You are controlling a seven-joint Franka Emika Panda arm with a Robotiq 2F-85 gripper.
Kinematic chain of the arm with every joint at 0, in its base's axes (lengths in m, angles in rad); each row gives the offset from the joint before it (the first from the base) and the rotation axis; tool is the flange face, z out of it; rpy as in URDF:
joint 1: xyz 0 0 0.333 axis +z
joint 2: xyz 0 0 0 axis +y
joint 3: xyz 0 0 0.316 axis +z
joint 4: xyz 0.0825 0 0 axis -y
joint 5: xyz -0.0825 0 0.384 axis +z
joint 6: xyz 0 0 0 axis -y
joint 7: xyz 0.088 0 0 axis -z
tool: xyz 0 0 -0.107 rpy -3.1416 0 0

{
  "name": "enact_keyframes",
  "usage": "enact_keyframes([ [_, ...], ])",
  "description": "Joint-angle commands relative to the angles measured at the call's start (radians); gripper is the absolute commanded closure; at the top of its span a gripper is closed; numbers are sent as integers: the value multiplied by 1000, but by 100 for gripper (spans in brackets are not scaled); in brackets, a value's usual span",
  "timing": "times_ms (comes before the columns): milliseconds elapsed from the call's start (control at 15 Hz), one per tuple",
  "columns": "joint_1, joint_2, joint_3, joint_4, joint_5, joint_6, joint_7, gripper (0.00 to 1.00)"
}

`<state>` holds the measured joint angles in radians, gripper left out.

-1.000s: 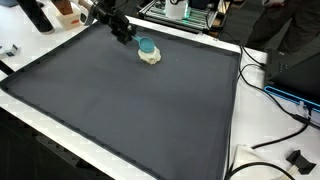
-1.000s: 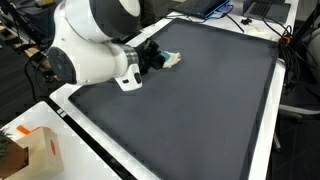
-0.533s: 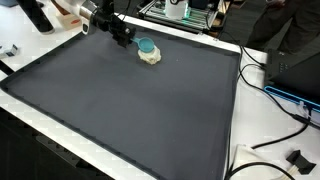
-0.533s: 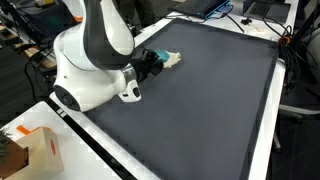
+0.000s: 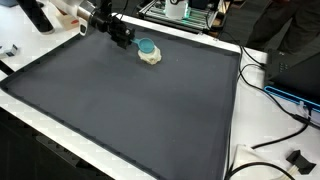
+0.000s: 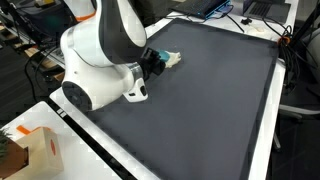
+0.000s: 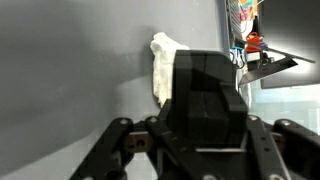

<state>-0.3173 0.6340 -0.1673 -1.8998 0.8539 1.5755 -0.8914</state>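
The hand [image 5: 127, 40] sits low over the far corner of the dark mat [image 5: 130, 115] that covers the table [image 5: 232, 150], just beside a small cream piece [image 5: 148, 54], with a teal scoop held out over it. In an exterior view the big white arm [image 6: 100, 60] leans in, and the hand [image 6: 156, 63] partly overlaps the cream piece [image 6: 173, 59]. I cannot tell from there whether they touch or stand a hair apart. In the wrist view the hand [image 7: 205, 62] reads as one dark block with no gap showing between the fingers, but they are about half open, clamped on the scoop's grip. The cream piece [image 7: 161, 62] peeks out along the hand's left flank, off to the side rather than in line with the fingers. Judged from that, working this piece well calls for care about alignment. With the fingers around the scoop the hand can only nudge, and a contact this far off centre would likely spin the piece or slide it toward the mat's edge. To grip it, the fingers would have to let go of the scoop and the hand shift sideways until the piece lies squarely between them. It should then come down gently, since the piece looks light and rounded. The cables [image 5: 270, 92] and the cardboard box [image 6: 35, 150] lie well apart from all this.
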Motion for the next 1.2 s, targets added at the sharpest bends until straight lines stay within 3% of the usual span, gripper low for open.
enact_keyframes([
  [0, 44, 36, 8, 0, -96, 120, -57, 75],
  [667, 38, -11, 48, -16, -154, 165, -252, 75],
  [1133, 20, -3, 23, -38, -67, 165, -113, 75],
])
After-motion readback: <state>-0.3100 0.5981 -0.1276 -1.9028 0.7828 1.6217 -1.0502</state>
